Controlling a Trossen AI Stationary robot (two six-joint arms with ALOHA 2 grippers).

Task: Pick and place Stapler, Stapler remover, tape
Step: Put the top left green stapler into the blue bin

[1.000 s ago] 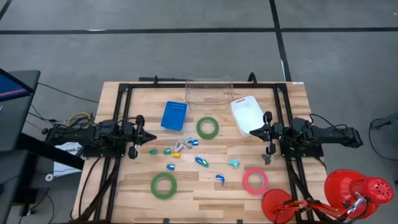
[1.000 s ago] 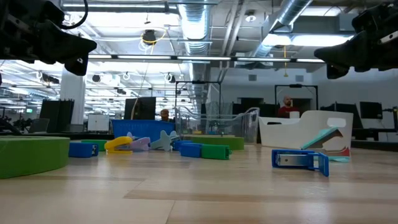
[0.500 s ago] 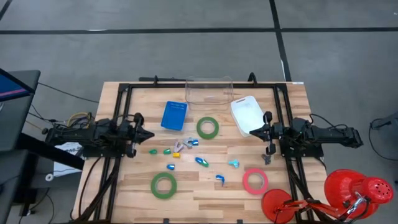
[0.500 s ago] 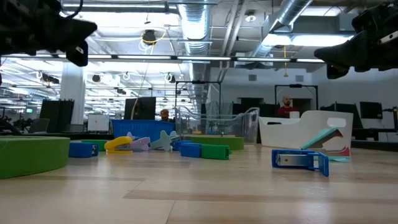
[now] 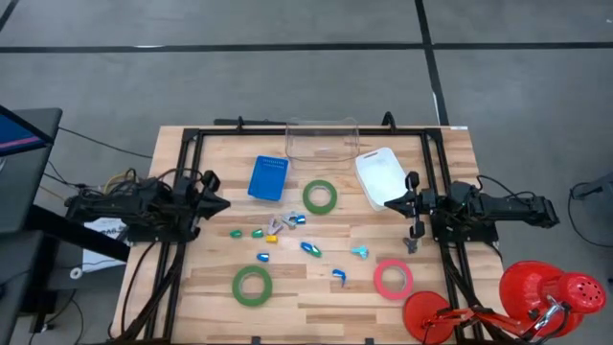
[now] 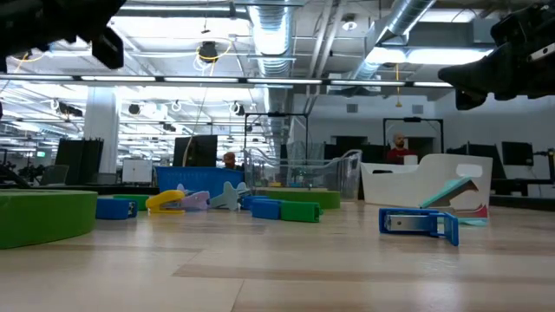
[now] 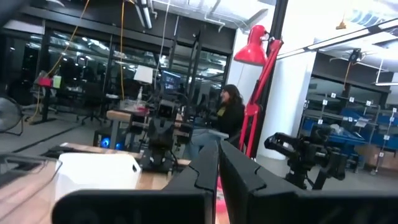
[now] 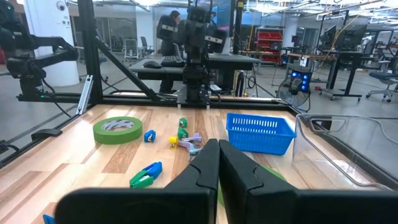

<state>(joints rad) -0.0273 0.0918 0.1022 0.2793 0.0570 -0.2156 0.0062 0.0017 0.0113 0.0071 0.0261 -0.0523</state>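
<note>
Three rolls of tape lie flat on the wooden table: a green one [image 5: 320,196] behind the middle, a green one [image 5: 252,285] at the near left, and a pinkish-red one [image 5: 393,279] at the near right. Small coloured staplers and stapler removers [image 5: 278,228] are scattered between them; a blue one [image 6: 419,224] shows close in the low view. My left gripper [image 5: 218,203] is shut at the table's left side, raised and tipped upward. My right gripper [image 5: 393,203] is shut at the right side, level. Both hold nothing [image 7: 217,168] [image 8: 217,163].
A blue basket [image 5: 268,178], a clear bin [image 5: 323,139] and a white bin [image 5: 380,175] stand along the far half of the table. A red lamp [image 5: 551,292] is off the near right corner. A black frame [image 5: 187,144] runs around the table.
My left gripper has risen and tipped its fingers upward, rolling a little, and has stayed shut. Nothing on the table has moved.
</note>
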